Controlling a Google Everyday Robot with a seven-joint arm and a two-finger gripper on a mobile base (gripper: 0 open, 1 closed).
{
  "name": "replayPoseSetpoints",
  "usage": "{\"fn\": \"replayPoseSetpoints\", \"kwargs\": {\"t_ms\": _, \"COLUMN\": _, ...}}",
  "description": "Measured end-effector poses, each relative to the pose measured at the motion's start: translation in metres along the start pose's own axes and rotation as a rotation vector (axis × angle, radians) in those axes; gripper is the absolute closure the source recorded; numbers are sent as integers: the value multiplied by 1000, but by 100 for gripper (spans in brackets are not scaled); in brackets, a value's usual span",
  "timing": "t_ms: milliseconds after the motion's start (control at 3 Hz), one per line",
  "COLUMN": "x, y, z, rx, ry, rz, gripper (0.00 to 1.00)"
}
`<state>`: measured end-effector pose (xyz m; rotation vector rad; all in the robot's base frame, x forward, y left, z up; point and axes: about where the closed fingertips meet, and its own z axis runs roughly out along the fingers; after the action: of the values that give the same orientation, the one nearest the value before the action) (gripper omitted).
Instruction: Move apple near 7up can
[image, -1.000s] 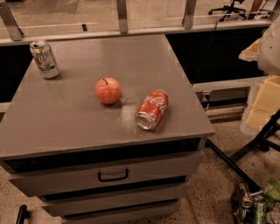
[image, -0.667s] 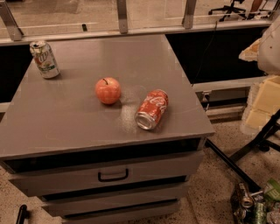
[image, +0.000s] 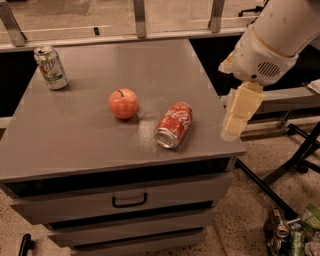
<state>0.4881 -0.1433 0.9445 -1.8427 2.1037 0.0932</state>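
The orange-red apple (image: 123, 103) with a dark stem sits near the middle of the grey cabinet top (image: 100, 140). The white-and-green 7up can (image: 51, 68) stands upright at the far left corner, well apart from the apple. My gripper (image: 234, 122) hangs from the white arm (image: 272, 40) over the cabinet's right edge. It is to the right of the apple, above the surface, and touches nothing.
A red Coca-Cola can (image: 174, 125) lies on its side just right of the apple, between the apple and my gripper. The cabinet has a drawer with a dark handle (image: 129, 201). Black stand legs (image: 295, 150) and some litter (image: 292, 232) are on the floor at right.
My arm and gripper have moved left, from beyond the right side to over the cabinet's right edge. The apple and both cans have not moved.
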Motion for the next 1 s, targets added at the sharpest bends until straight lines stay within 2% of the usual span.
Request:
{"fn": "replayPoseSetpoints", "kwargs": {"t_ms": 333, "x": -59, "y": -15, "z": 46, "rx": -69, "ry": -78, "rz": -100, "gripper": 0}}
{"fn": "replayPoseSetpoints", "kwargs": {"t_ms": 667, "x": -123, "y": -32, "z": 77, "rx": -102, "ry": -142, "rz": -183, "gripper": 0}}
{"fn": "replayPoseSetpoints", "kwargs": {"t_ms": 1000, "x": -175, "y": -46, "z": 98, "rx": -126, "ry": -154, "rz": -211, "gripper": 0}}
